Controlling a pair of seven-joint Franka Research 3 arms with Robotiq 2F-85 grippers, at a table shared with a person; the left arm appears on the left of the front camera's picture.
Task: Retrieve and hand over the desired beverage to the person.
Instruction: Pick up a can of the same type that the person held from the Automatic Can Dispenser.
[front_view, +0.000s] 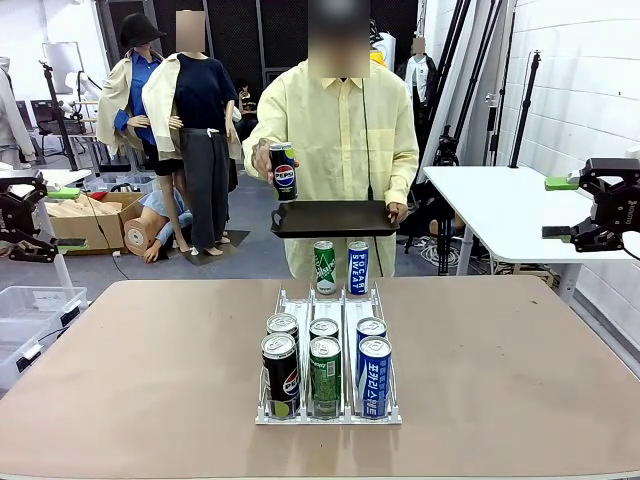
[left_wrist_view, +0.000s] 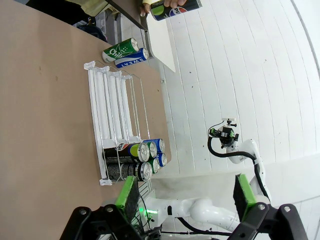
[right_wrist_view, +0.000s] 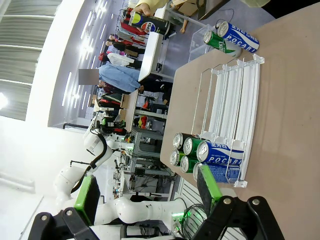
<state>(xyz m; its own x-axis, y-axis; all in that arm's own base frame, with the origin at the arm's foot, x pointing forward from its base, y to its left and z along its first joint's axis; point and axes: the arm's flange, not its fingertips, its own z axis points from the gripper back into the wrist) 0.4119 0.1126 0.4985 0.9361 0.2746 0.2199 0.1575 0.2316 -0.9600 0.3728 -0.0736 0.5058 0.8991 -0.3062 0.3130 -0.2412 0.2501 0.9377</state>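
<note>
The person (front_view: 340, 130) stands at the far side of the table in a pale-yellow shirt. One hand holds up a black Pepsi can (front_view: 285, 172) (left_wrist_view: 175, 8) (right_wrist_view: 147, 22); the other holds a black tray (front_view: 335, 218). On the table a white wire rack (front_view: 330, 415) holds several cans. At its front are a black Pepsi can (front_view: 281, 372), a green can (front_view: 325, 375) and a blue Pocari can (front_view: 374, 375). My left gripper (front_view: 62, 215) (left_wrist_view: 185, 195) hangs open off the table's left side. Off its right side my right gripper (front_view: 558, 208) (right_wrist_view: 150, 192) is open too. Both are empty.
A green can (front_view: 324, 267) and a blue can (front_view: 358, 267) stand upright at the rack's far end. A white table (front_view: 500, 210) stands behind at the right. A clear plastic bin (front_view: 30, 310) sits on the floor at the left.
</note>
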